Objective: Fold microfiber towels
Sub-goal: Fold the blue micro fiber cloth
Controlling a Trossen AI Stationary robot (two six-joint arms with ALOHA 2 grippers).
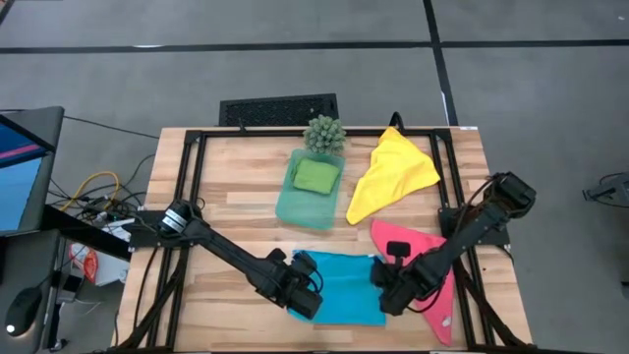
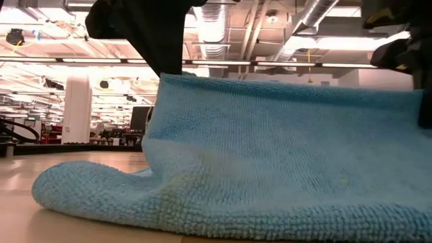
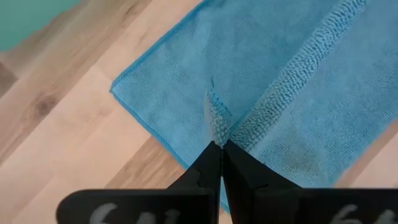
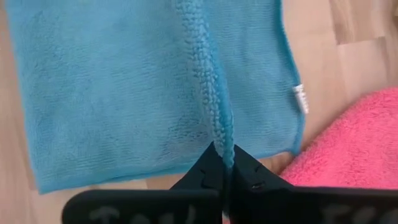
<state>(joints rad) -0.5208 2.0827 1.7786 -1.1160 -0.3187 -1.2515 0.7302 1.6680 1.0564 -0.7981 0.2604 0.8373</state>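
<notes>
Pinching the blue towel (image 1: 339, 285) at each end, the left gripper (image 3: 221, 146) and right gripper (image 4: 225, 152) were mid-fold, while the green towel (image 1: 315, 175) sat folded in the tray (image 1: 295, 208) and the yellow towel (image 1: 391, 175) and pink towel (image 1: 425, 265) beside the tray waited

A teal tray (image 1: 287, 208) is set mid-table (image 1: 246, 187); a spiky plant (image 1: 324, 134) is seen at, perhaps touching, its far end.
</notes>
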